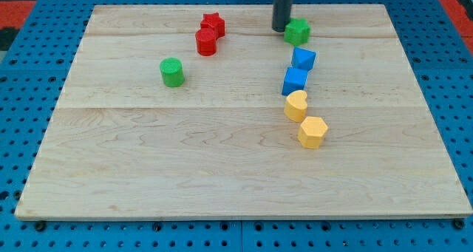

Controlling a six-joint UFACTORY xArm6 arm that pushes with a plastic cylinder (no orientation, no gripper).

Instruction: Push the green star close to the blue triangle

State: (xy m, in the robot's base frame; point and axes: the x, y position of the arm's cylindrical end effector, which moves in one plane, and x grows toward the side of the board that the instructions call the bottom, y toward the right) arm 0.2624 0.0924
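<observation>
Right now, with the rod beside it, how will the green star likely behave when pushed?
The green star looks squat and flat-based, so it probably slides, not rolls. Its lobed sides may make it rotate off my tip. The smooth wooden board suggests easy sliding.

Pale smooth wooden board [222, 171]

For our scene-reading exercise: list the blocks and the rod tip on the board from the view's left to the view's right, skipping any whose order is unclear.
Green cylinder → red cylinder → my tip → yellow hexagon.
</observation>
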